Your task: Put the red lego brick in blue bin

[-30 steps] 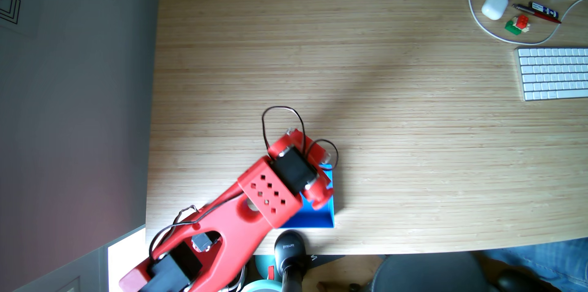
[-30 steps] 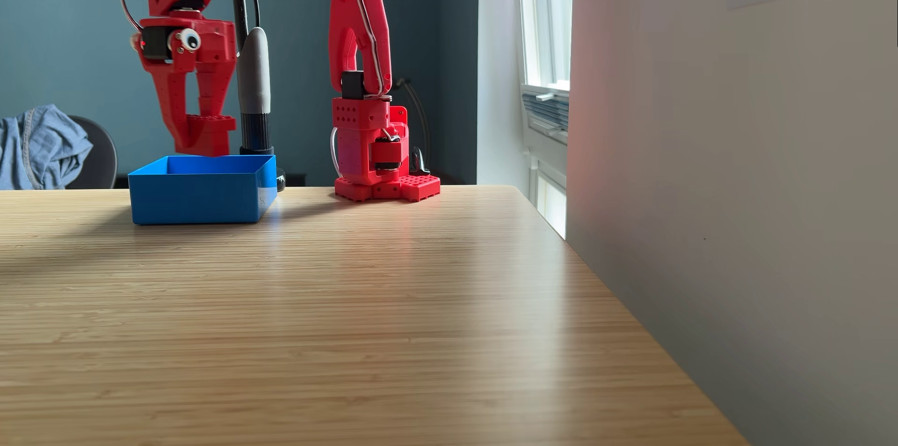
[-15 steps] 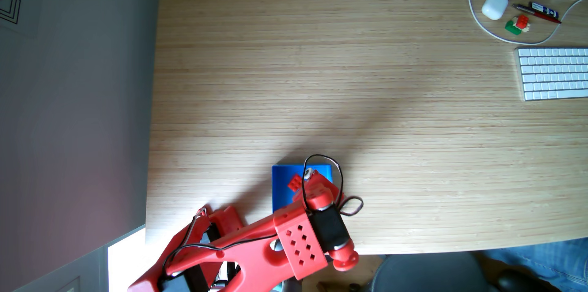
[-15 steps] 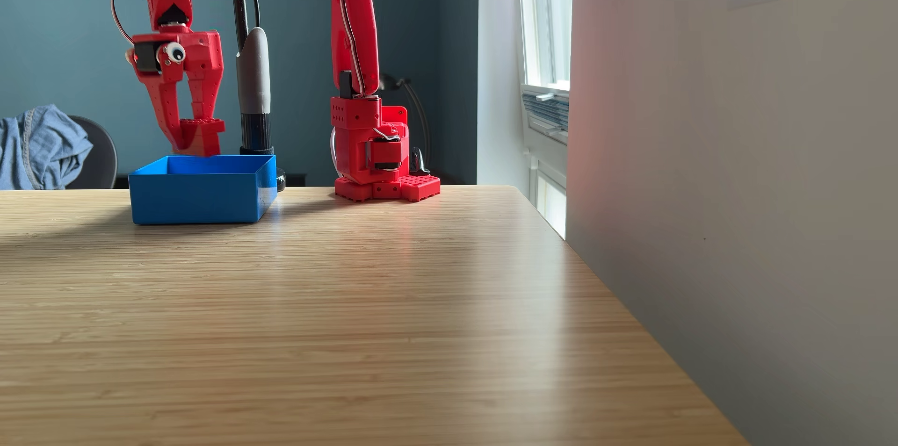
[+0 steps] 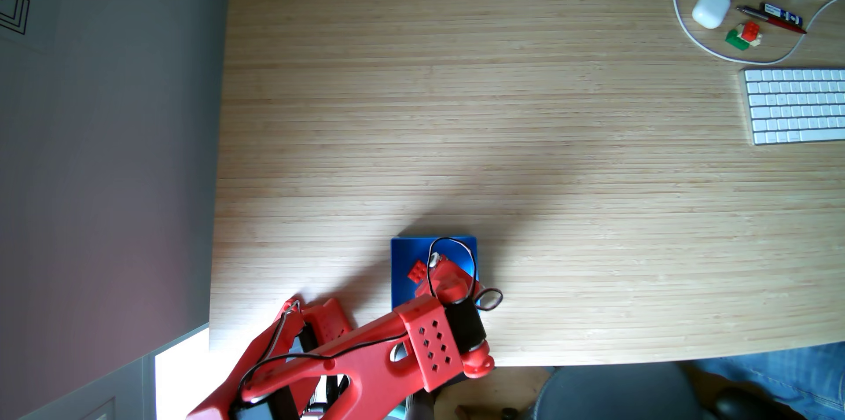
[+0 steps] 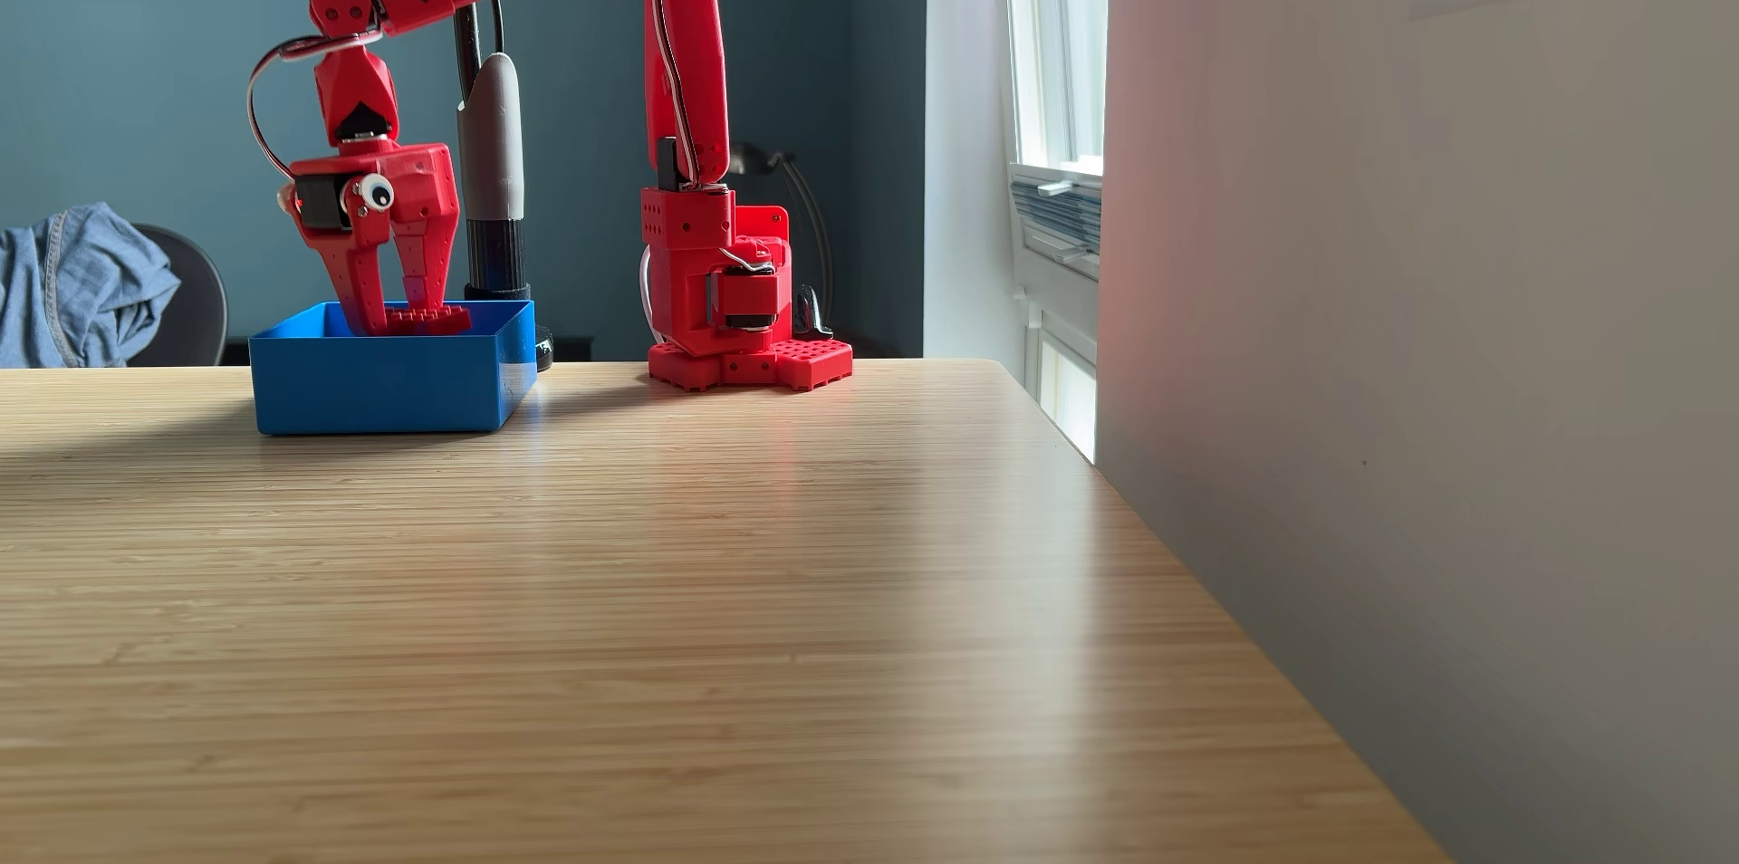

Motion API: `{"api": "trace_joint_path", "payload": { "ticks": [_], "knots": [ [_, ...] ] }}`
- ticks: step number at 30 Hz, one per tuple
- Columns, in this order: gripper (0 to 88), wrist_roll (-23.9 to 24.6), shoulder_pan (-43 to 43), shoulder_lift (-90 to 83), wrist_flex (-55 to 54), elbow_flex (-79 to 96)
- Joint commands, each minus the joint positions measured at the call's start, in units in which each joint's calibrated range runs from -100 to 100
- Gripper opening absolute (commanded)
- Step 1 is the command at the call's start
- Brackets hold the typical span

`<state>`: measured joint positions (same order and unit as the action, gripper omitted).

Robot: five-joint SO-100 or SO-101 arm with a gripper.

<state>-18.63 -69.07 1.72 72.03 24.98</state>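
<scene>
Red lego brick [image 6: 428,319] sits pinched between the tips of the jaws, level with the rim of the blue bin [image 6: 376,384] in the side-on fixed view; its studded top faces up and one end juts toward the right of that view; from above, the red lego brick [image 5: 417,272] shows over the bin's floor, near the middle, with the blue bin [image 5: 404,248] partly covered by the red arm [image 5: 347,356]. Jaws are closed onto the brick, their tips dipped just inside the bin's walls; the gripper [image 6: 400,320] hangs nearly vertical from the wrist, a googly eye [image 6: 376,192] stuck on its body; whether the brick touches the bin's bottom cannot be told. Bin stands on the wooden worktop [image 6: 659,591] close to its far edge in the side view, just beside the arm's base [image 6: 743,366]. Well apart, at the top right corner of the overhead-looking fixed view, lie a white keyboard [image 5: 795,107], a small red-green-white lego stack [image 5: 744,36], a white earbud case [image 5: 710,7] and a pen [image 5: 772,20].
</scene>
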Motion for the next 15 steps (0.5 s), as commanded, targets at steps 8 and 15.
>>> {"api": "trace_joint_path", "payload": {
  "ticks": [8, 15],
  "knots": [
    [7.9, -0.7, -0.4, -4.4, -1.3, -0.4],
    [16.8, -1.2, -0.6, -4.4, -1.3, 0.4]
  ]
}}
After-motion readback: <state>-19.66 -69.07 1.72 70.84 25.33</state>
